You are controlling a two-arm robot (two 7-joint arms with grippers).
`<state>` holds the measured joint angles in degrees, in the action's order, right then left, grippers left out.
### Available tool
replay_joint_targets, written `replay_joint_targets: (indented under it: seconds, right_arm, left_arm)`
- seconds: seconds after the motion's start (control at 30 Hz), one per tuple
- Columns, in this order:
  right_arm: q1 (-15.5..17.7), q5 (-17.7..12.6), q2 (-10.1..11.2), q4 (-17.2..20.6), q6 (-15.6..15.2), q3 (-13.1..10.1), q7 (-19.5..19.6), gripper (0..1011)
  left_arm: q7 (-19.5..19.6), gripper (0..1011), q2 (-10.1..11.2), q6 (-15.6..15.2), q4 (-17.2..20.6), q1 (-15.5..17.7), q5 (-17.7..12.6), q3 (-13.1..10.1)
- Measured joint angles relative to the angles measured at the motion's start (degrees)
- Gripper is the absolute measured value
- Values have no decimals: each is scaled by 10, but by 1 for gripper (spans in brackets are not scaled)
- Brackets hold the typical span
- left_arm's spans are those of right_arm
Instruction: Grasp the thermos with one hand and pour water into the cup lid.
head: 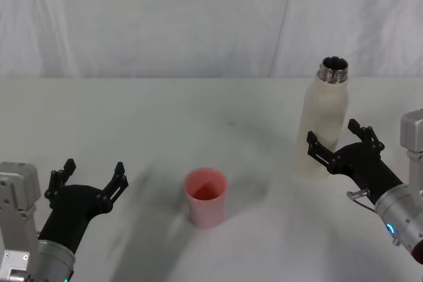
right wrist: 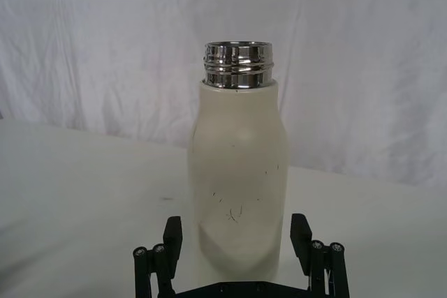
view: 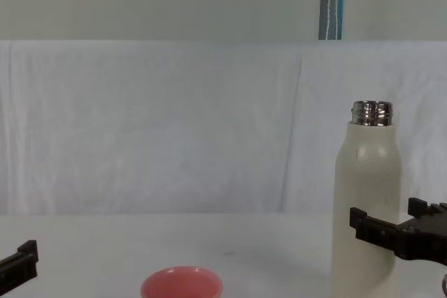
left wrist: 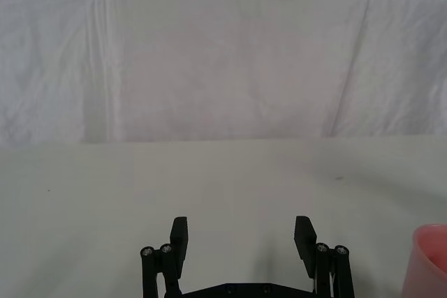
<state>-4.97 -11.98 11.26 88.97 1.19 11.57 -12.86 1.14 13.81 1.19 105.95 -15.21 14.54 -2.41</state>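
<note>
The thermos (head: 323,123) stands upright on the bench (head: 132,123), its cap off and the steel neck (head: 334,69) open to the air. The pink cup lid (head: 205,196) sits upright well to the left of the thermos, nearer the robot, with bare bench between the two. The right gripper (head: 337,144) is at the lower body of the thermos with its fingers (right wrist: 302,232) spread wide; in the right wrist view one finger stands on each side of the cream wall, and neither appears to be pressing on it, so nothing is held. The left gripper (head: 91,177) hovers low over the bench well to the left of the cup lid, fingers also spread wide and holding nothing. The thermos looks rigid and, if it carries water as the task implies, probably heavy for its width, with the weight sitting low. Its matte wall should give better friction than the shiny neck, though a round body can still twist in a two-finger hold once tipped. A firm squeeze across the straight part of the body, below the rounded shoulder, seems the safest place to hold. The cup lid looks light and easily knocked over, so the pour will need to be gentle.
</note>
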Motion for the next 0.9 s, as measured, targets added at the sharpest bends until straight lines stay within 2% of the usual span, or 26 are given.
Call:
replay_joint_targets:
  seconds: [0.47, 0.9]
  right_arm:
    - [33, 3, 7, 46, -3, -1, 7, 1000]
    - [78, 28, 13, 87, -1, -6, 23, 1000]
  left_arm:
    - [0, 1001, 0, 0, 0, 0, 0, 0]
    - [0, 1001, 0, 0, 0, 0, 0, 0]
